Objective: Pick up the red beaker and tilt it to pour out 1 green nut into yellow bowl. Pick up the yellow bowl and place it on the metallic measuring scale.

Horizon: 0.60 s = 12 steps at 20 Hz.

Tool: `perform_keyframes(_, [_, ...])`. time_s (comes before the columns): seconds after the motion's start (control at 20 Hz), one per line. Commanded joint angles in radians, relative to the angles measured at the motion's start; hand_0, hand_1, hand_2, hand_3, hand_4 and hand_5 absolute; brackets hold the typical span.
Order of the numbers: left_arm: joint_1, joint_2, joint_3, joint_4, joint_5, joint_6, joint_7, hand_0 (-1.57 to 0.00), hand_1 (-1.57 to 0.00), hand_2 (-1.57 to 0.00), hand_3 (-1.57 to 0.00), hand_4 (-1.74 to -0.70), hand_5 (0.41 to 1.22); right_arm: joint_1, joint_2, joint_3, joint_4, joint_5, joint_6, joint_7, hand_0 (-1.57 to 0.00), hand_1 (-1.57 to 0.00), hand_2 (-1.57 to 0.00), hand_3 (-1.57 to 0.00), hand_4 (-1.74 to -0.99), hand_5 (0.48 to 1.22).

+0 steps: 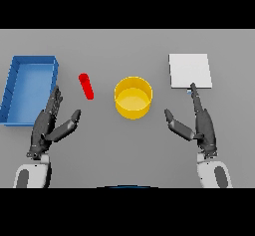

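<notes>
A slim red beaker stands upright on the grey table, left of centre. The yellow bowl stands upright in the middle; I cannot see a nut in it. At the back right sits the pale metallic scale, a flat square plate. My left hand rests low on the left with straight fingers, its thumb pointing toward the beaker, a short way below it. My right hand is open on the right, its fingertips reaching the scale's front edge. Neither hand holds anything.
A blue rectangular tray with raised walls sits at the far left, just beside my left hand's fingers.
</notes>
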Motion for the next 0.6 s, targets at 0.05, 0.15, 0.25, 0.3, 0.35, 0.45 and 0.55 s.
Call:
perform_keyframes(0.05, [0.007,0.020,-0.002,-0.023,-0.009,-0.003,0.038,0.00,0.00,0.00,0.00,-1.16,0.600,0.013,-0.002,0.009,-0.022,0.023,-0.009,0.019,0.00,0.00,0.00,0.00,-1.162,0.591])
perform_keyframes(0.15, [0.002,0.016,-0.014,-0.014,-0.027,0.000,0.043,0.00,0.00,0.00,0.00,-1.16,0.603,0.013,0.005,0.012,-0.021,0.020,-0.007,0.029,0.00,0.00,0.00,0.00,-1.183,0.596])
perform_keyframes(0.25, [-0.010,0.023,-0.013,0.012,-0.038,-0.002,0.052,0.00,0.00,0.00,0.00,-1.16,0.602,0.018,0.009,0.014,-0.035,0.005,0.003,0.019,0.00,0.00,0.00,0.00,-1.199,0.603])
perform_keyframes(0.3, [-0.029,0.016,-0.021,0.038,-0.053,0.002,0.042,0.00,0.00,0.00,0.00,-1.16,0.604,0.012,0.003,0.006,-0.043,-0.015,0.016,0.019,0.00,0.00,0.00,0.00,-1.212,0.607])
perform_keyframes(0.35, [-0.058,0.013,-0.018,0.069,-0.057,0.005,0.043,0.00,0.00,0.00,0.00,-1.17,0.605,0.029,-0.002,0.005,-0.047,-0.027,0.028,-0.002,0.00,0.00,0.00,0.00,-1.224,0.611])
perform_keyframes(0.45, [-0.101,0.003,-0.014,0.128,-0.065,0.011,0.020,0.00,0.00,0.00,0.00,-1.21,0.615,0.023,-0.010,0.005,-0.041,-0.020,0.031,0.009,0.00,0.00,0.00,0.00,-1.236,0.623])
perform_keyframes(0.55, [-0.151,0.004,-0.007,0.206,-0.085,0.019,0.006,0.00,0.00,0.00,0.00,-1.22,0.626,0.019,-0.002,0.005,-0.047,-0.029,0.031,0.010,0.00,0.00,0.00,0.00,-1.256,0.631])
